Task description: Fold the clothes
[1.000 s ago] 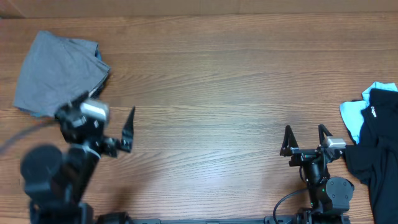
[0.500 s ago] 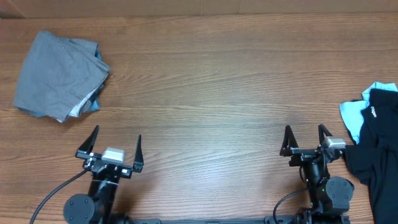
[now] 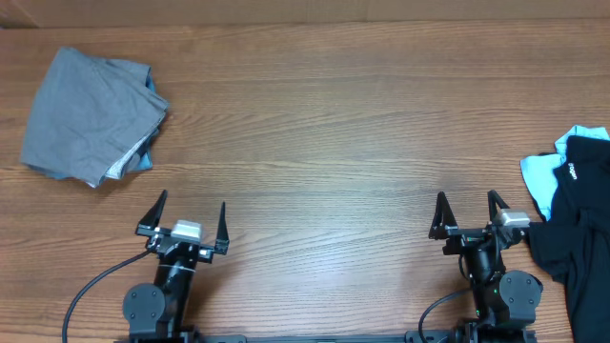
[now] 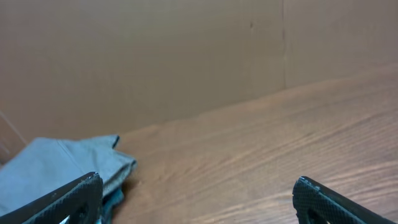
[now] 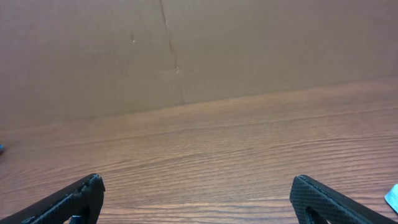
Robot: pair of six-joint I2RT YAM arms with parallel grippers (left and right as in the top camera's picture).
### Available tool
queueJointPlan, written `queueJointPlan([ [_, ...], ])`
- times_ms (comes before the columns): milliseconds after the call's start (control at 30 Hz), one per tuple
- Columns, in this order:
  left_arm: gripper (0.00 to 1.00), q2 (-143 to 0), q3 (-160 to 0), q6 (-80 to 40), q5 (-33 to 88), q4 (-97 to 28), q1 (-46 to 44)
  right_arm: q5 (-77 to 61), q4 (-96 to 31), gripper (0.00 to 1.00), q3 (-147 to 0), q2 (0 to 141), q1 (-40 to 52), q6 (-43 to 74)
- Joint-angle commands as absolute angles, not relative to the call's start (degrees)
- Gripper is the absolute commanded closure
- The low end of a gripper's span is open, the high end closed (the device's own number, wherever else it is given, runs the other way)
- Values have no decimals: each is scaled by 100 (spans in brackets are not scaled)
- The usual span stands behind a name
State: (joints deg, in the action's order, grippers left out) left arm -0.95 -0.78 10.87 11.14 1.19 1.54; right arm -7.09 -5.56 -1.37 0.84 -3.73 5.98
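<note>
The grey shorts (image 3: 88,112) lie folded in a compact stack at the far left of the wooden table, with a strip of blue fabric showing under the right edge. They also show at the lower left of the left wrist view (image 4: 56,167). My left gripper (image 3: 189,217) is open and empty near the front edge, well in front of the shorts. In its own view the left gripper (image 4: 198,199) has both fingers spread wide. My right gripper (image 3: 468,215) is open and empty at the front right; its own view (image 5: 198,198) shows only bare wood between the fingers.
A pile of black and light-blue garments (image 3: 572,214) lies at the right edge of the table, next to the right arm. A brown cardboard wall (image 5: 186,43) stands along the far edge of the table.
The left arm has drawn back from beside the grey shorts to the front edge and now points straight ahead, open. The right arm and the shorts have not moved.
</note>
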Motion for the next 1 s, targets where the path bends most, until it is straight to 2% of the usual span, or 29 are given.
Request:
queueJointPlan([
  [0,0,-16,-27,1028,880,95,67,-718,-523,0,-108,16,-388,617],
  [133,0,-25,-27,1026,860,-375,71,-718,-523,0,-108,16,-388,617],
  [967,0,-43,-27,1026,854,-360,71,-718,-523,0,-108,16,-388,617],
])
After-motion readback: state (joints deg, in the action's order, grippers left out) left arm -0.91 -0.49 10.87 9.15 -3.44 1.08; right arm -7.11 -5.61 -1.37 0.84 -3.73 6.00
